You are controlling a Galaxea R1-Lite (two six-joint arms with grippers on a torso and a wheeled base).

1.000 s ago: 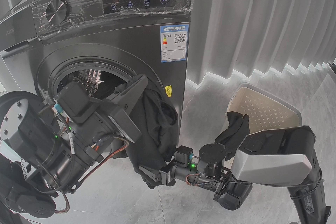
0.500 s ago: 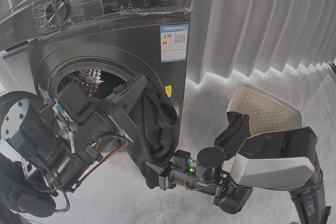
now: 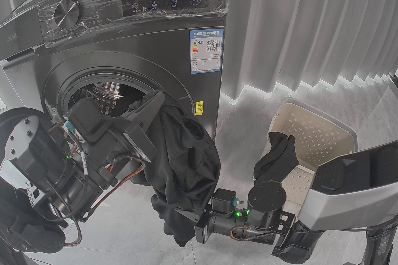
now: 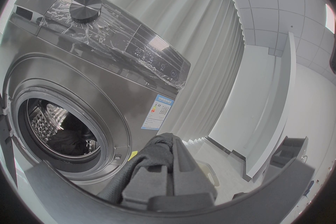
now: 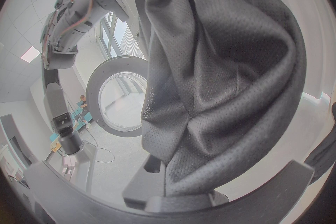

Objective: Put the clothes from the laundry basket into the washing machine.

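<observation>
The left gripper is pinching the top of a black, loosely bunched knit garment just in front of the round drum opening of the dark grey front-loading washing machine. Lower down, the right gripper is clamping the garment's bottom fold, so the cloth is sagging between the two. The risk, I judge, is that drooping middle catching on the door rim, or sliding outside if either grip lets go early. Farther right, a second black cloth is draping over the rim of the cream plastic laundry basket.
</observation>
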